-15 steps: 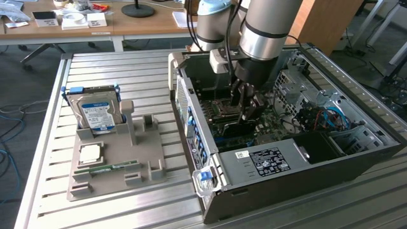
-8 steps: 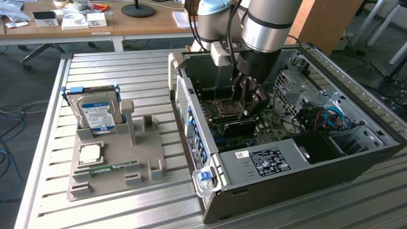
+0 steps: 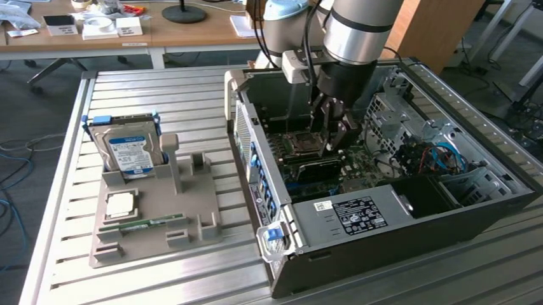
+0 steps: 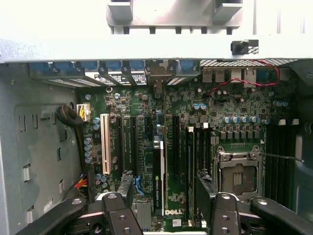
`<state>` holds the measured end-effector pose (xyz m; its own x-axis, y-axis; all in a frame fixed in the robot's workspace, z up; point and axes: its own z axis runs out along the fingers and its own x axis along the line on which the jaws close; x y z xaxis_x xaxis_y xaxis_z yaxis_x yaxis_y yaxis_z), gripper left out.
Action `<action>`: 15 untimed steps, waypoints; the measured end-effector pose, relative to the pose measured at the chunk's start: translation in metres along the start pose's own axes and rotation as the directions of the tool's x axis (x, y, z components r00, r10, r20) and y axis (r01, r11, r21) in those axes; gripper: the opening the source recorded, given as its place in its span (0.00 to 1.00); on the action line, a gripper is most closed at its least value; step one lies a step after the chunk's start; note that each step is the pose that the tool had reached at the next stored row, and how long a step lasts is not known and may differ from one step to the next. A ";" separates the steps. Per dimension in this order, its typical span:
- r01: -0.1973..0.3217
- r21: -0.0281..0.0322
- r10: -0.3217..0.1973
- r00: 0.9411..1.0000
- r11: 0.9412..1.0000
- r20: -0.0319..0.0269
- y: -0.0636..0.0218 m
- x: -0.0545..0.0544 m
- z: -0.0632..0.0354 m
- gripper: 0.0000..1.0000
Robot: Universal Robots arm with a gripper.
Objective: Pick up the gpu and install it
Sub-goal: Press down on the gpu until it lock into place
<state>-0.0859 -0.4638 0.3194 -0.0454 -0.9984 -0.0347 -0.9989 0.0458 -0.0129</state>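
Hanging over the motherboard slots, jaws open and empty.
A card edge is sitting near neighbouring slots.

"DELL" stands in white letters on the motherboard in the wrist view.

My arm is a fat silver-grey tube with pale blue joint caps behind it and a small white box clamped on its side. Below it the black gripper hangs; its fingers are matte black links with round silver screws.
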 end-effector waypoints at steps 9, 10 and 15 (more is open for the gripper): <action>0.000 0.000 0.000 1.000 1.000 0.000 0.0000 0.000 0.0000 0.63; 0.000 0.000 0.000 1.000 1.000 0.000 0.0000 0.000 0.0000 0.62; 0.000 0.000 0.000 1.000 1.000 0.000 0.0000 0.000 0.0000 0.44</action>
<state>-0.0858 -0.4639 0.3194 -0.0453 -0.9984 -0.0346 -0.9989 0.0458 -0.0129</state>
